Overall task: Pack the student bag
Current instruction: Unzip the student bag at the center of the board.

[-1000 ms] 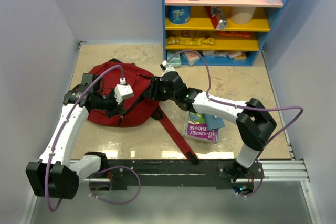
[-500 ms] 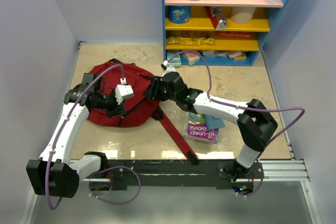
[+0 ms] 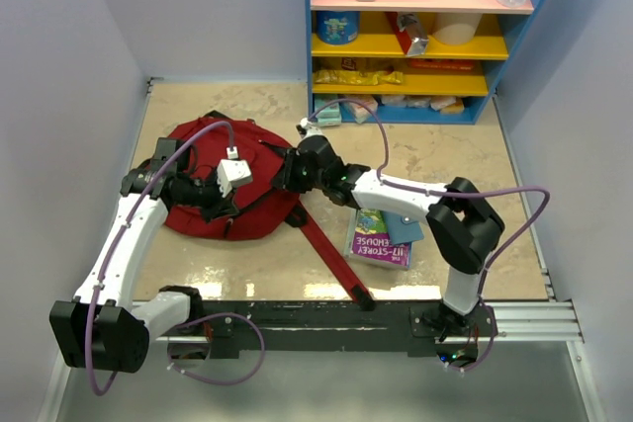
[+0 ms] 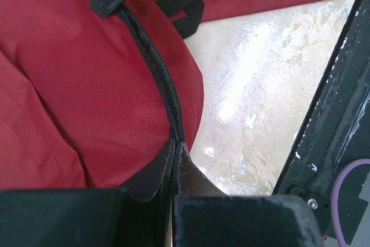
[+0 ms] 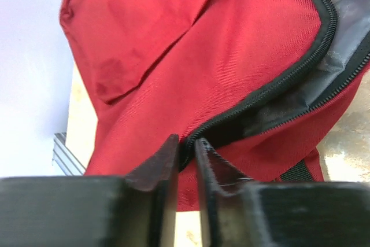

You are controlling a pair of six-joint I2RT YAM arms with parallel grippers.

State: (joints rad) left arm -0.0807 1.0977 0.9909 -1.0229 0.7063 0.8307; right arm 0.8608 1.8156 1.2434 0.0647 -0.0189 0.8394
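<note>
The student bag (image 3: 213,180), a dark-red backpack with black zippers, lies on the floor at the left. Its long red strap (image 3: 334,256) runs toward the near rail. My left gripper (image 3: 220,207) is shut on the bag's zipper edge at its near side; in the left wrist view the jaws (image 4: 175,146) pinch the black zipper line (image 4: 156,70). My right gripper (image 3: 281,173) is shut on the bag's edge at its right side; in the right wrist view its jaws (image 5: 186,143) clamp the zipper (image 5: 272,82) where the opening begins, with dark lining (image 5: 347,4) showing.
A purple book (image 3: 381,239) with a blue item on it lies right of the strap. A blue and yellow shelf unit (image 3: 420,37) with snacks, a cup and bottles stands at the back. Walls close in left and right. The black rail (image 3: 326,318) runs along the near edge.
My right arm has shifted slightly left and back, its gripper still at the bag's right edge. The left arm and the bag have hardly moved.
</note>
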